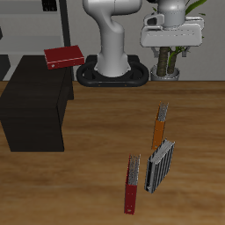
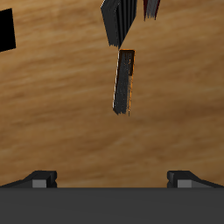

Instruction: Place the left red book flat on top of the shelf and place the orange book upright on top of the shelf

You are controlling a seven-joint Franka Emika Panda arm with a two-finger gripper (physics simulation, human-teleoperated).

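The left red book (image 1: 64,57) lies flat on the black shelf (image 1: 35,110), at the back edge of its top. The orange book (image 1: 160,129) stands upright on the wooden table, apart from the shelf. In the wrist view the orange book (image 2: 124,81) shows edge-on from above. My gripper (image 1: 172,44) hangs high over the table's back, well above and behind the orange book. It is open and empty, and its fingertips (image 2: 39,178) stand wide apart around the gripper's midpoint (image 2: 112,178). The shelf does not show in the wrist view.
A grey striped book (image 1: 160,165) stands just in front of the orange book, also in the wrist view (image 2: 116,19). A slimmer red book (image 1: 132,185) stands nearer the table's front edge. A potted plant (image 1: 167,63) and the robot's base (image 1: 112,70) are at the back.
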